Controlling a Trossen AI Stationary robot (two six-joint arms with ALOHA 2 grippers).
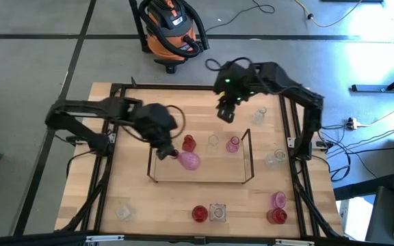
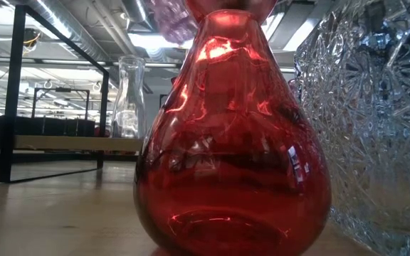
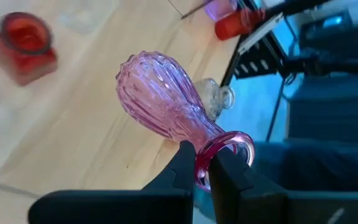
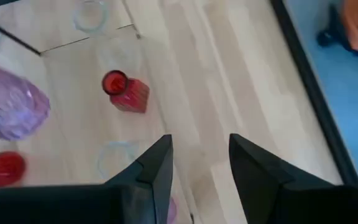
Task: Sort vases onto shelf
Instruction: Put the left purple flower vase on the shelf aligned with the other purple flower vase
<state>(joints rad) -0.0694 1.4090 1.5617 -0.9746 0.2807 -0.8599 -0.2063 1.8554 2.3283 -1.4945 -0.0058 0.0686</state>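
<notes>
- two dark arms reach over the pale wooden table point(image 1: 122, 184); the left gripper point(image 3: 205, 167) is clamped on the rim of a ribbed pink glass vase point(image 3: 163, 102), holding it tilted on its side above the table.
- seen from above, that pink vase point(image 1: 189, 160) hangs inside the outline of the low dark wire shelf point(image 1: 248, 160), near its left end.
- a small red glass vase point(image 1: 188, 143), a clear glass jar point(image 1: 213, 141) and a small pink vase point(image 1: 232, 144) stand along the shelf's far side.
- the right gripper point(image 4: 199, 163) hovers empty near the table's far edge, its two fingers standing apart with bare wood between them.
- a red vase point(image 1: 199, 214), a cut clear glass jar point(image 1: 217, 212), another pink vase point(image 1: 278, 199) and another red one point(image 1: 277, 216) stand along the near edge, outside the shelf.
- in the low view a bulbous red glass vase point(image 2: 233, 142) fills the foreground, just beside a cut-glass piece point(image 2: 376, 121).
</notes>
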